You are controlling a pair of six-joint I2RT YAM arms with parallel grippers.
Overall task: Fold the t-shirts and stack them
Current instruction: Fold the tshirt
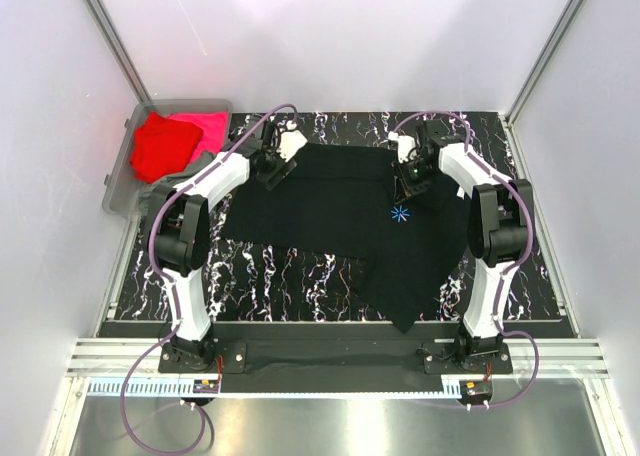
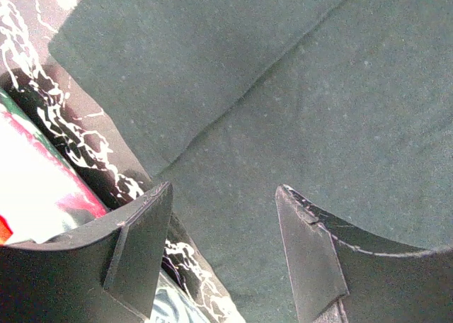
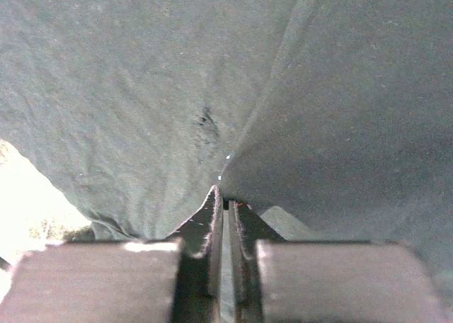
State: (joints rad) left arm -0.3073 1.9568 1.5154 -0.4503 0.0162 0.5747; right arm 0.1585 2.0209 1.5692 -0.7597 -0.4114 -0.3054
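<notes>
The black t-shirt [image 1: 330, 216] lies spread on the table, its blue starburst print [image 1: 401, 214] facing up on the right half. My left gripper [image 1: 272, 166] is open just above the shirt's far left edge; in the left wrist view [image 2: 224, 188] nothing is between its fingers, and the cloth [image 2: 318, 89] lies beneath them. My right gripper [image 1: 408, 181] is at the shirt's far right part. In the right wrist view [image 3: 225, 195] it is shut, pinching a fold of the cloth [image 3: 127, 89]. Red [image 1: 160, 146] and magenta-pink [image 1: 205, 128] t-shirts lie in a bin. I cannot make out a grey-green one.
A grey plastic bin [image 1: 120, 181] stands at the far left, on the table's corner, close to my left gripper. The table top [image 1: 300, 276] is black with white marbling and also shows in the left wrist view [image 2: 92, 132]. White walls enclose three sides.
</notes>
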